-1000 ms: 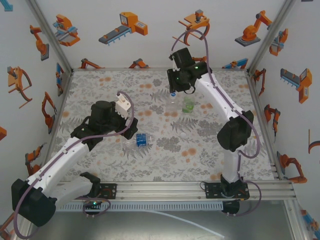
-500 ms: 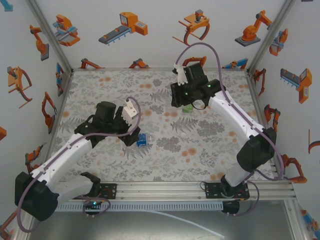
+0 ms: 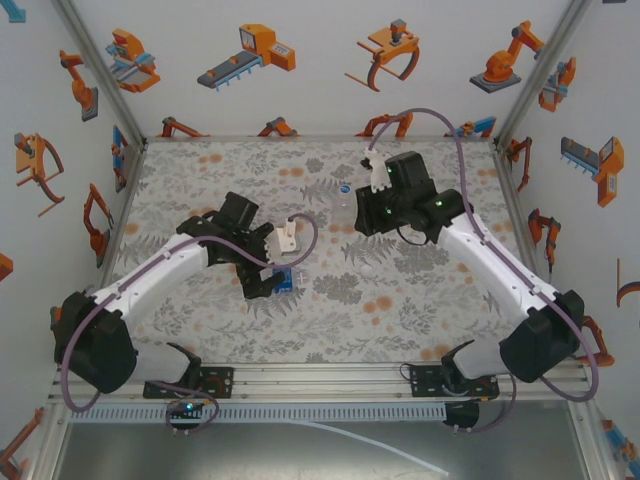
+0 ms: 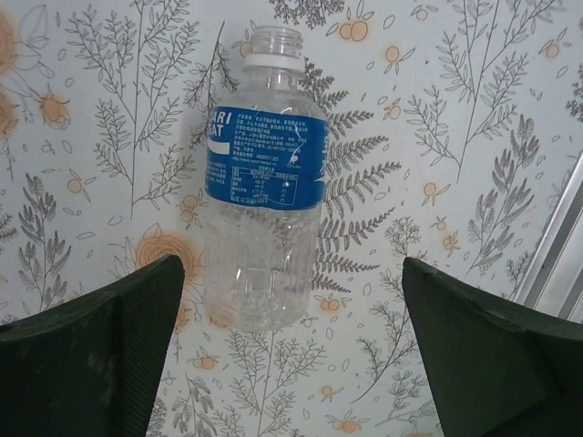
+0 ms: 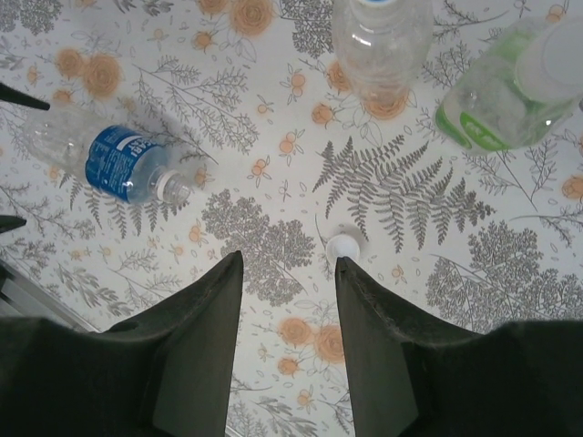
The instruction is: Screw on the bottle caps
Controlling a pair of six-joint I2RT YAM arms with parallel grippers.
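Loose white cap (image 5: 343, 246) lies just beyond the parted end effector (image 5: 288, 266); green-tinted bottle (image 5: 496, 91) seemingly capped.

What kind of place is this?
Probably a robot test booth: a left arm and right arm bolted to a metal rail, a flowery table, and walls covered in robot pictures.

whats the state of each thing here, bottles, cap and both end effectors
blue-label bottle: lying on its side, neck open, no cap
clear bottle: standing upright, top cut off in the right wrist view
green bottle: standing upright, top too blurred to tell
loose white cap: lying loose, on no bottle
left end effector: open, fingers either side of the blue-label bottle
right end effector: open, holding nothing
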